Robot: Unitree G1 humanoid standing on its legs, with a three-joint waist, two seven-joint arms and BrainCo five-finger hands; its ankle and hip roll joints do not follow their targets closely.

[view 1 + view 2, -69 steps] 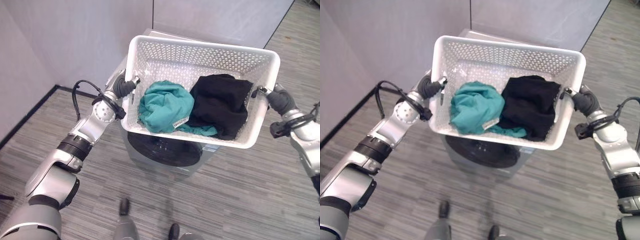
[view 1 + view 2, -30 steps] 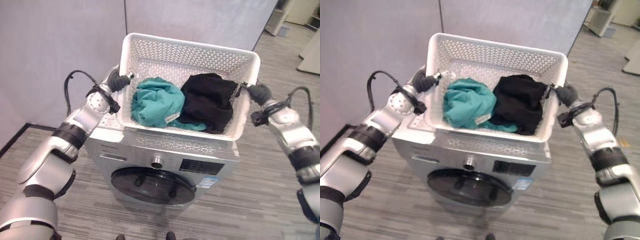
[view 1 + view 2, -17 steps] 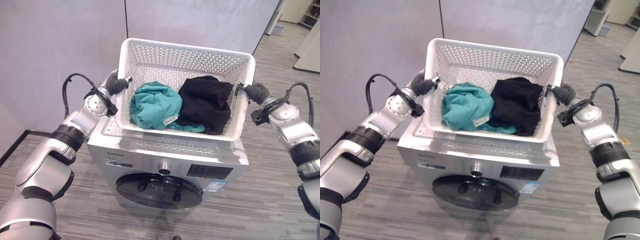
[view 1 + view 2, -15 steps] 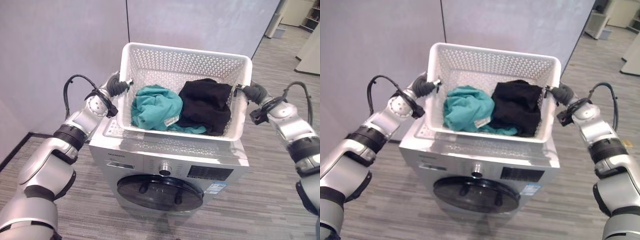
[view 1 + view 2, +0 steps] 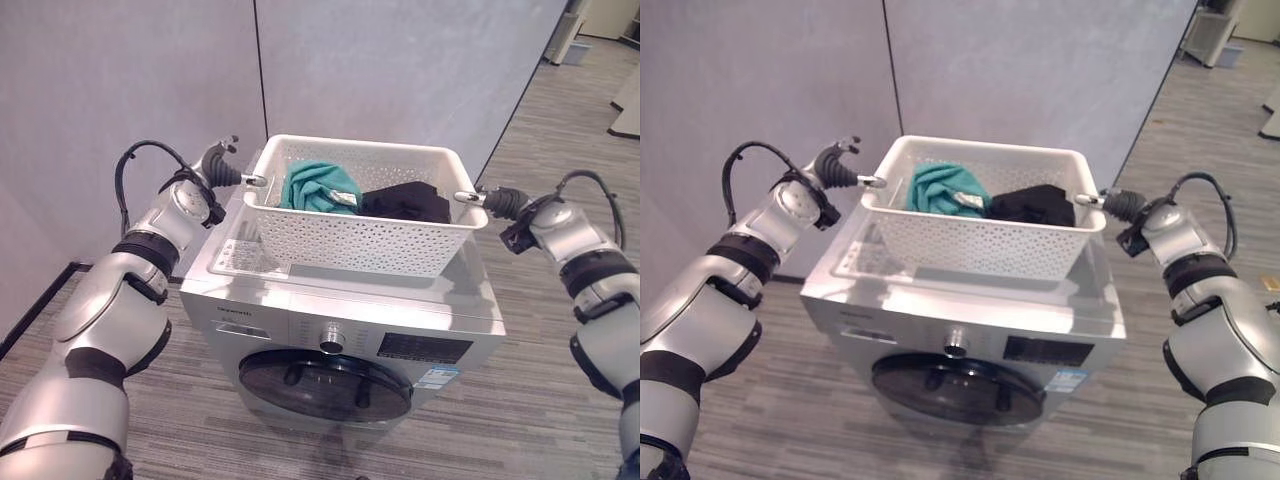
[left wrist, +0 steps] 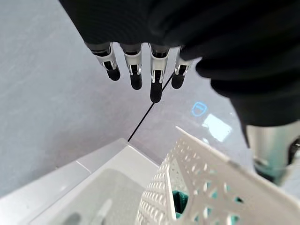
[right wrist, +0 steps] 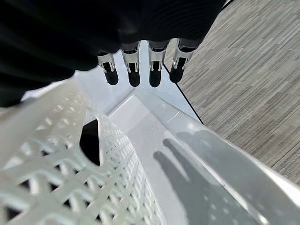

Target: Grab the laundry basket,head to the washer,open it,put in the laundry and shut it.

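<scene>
The white perforated laundry basket [image 5: 360, 240] rests on top of the silver washer [image 5: 345, 298]. Inside lie a teal garment [image 5: 318, 188] on the left and a black garment [image 5: 410, 203] on the right. My left hand [image 5: 220, 168] is at the basket's left rim; in the left wrist view its fingers [image 6: 136, 70] are straight, off the rim [image 6: 211, 159]. At the right rim is my right hand [image 5: 503, 203], open too, with straight fingers [image 7: 140, 70] beside the basket wall [image 7: 56, 140]. The washer's round dark door [image 5: 325, 383] is closed.
Grey partition walls [image 5: 150, 70] stand right behind and left of the washer. A control knob [image 5: 328, 346] and a display panel [image 5: 425, 348] sit above the door. Striped grey floor [image 5: 560, 400] opens out to the right and in front.
The basket has come down from my hold onto the washer's top. Both hands' fingers have straightened off its rim. The view has risen to take in the whole washer.
</scene>
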